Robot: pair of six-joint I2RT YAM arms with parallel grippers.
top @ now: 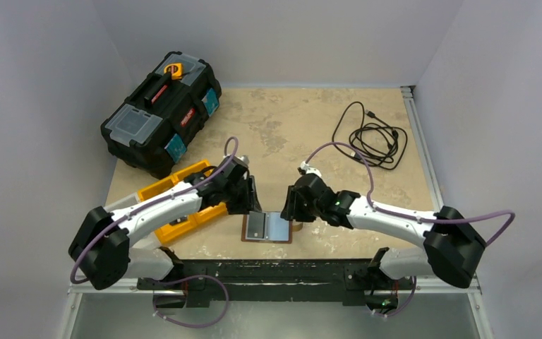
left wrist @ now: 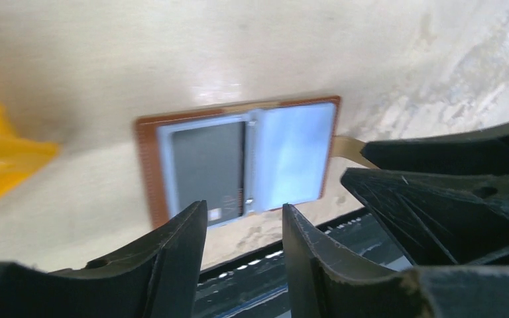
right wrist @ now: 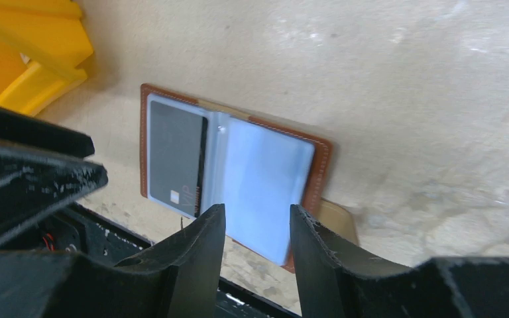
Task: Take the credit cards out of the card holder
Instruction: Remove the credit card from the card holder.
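The top camera looks steeply down from above and behind the arm bases at 6 o'clock. It stands far enough off to take in the whole table, from the toolbox at 10 o'clock to the cable at 2 o'clock. The 2 wrist cameras sit close over the table, one looking past the left gripper and the other past the right gripper. All 3 views share the card holder, and the tray edges both wrist views at 9 to 10 o'clock.

The card holder lies open between the left gripper and right gripper.
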